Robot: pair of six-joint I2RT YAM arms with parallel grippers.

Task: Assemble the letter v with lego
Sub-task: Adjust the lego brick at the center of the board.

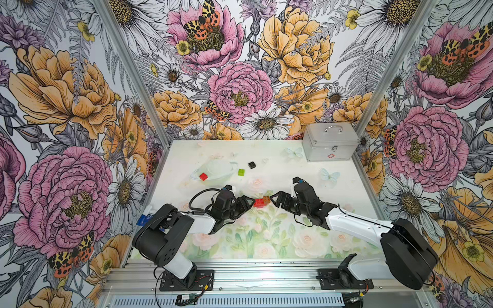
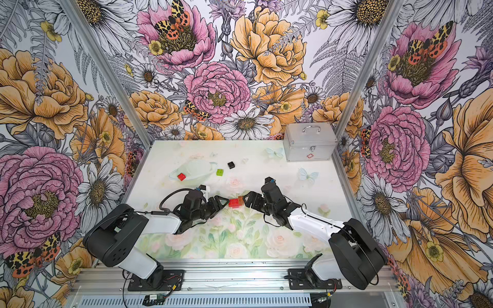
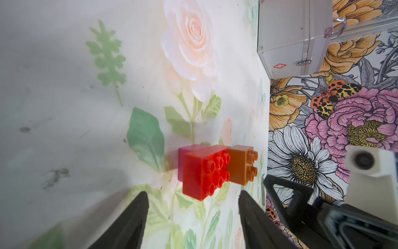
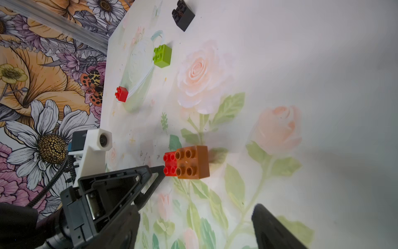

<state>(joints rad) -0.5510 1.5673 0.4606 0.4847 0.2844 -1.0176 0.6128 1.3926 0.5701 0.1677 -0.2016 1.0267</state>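
A joined lego cluster lies on the table between my two grippers: a long red brick [image 1: 258, 203] [image 3: 204, 172], an orange-brown brick [image 1: 266, 199] [image 4: 192, 162] and a magenta-pink brick [image 3: 189, 154] beneath the red one. My left gripper [image 1: 250, 203] [image 3: 193, 202] is open, its tips just short of the red brick's end. My right gripper [image 1: 272, 199] [image 4: 196, 207] is open wide, a little back from the brown brick. Neither holds anything. A small red brick [image 1: 203, 176], a lime-green brick [image 1: 241, 172] and a black brick [image 1: 251, 165] lie loose farther back. No finished letter v shows.
A silver metal case [image 1: 330, 145] stands at the back right corner. A pale shape is printed on the table at the back left with the small red brick on its edge. A blue-and-white item [image 1: 145, 216] sits at the table's left edge.
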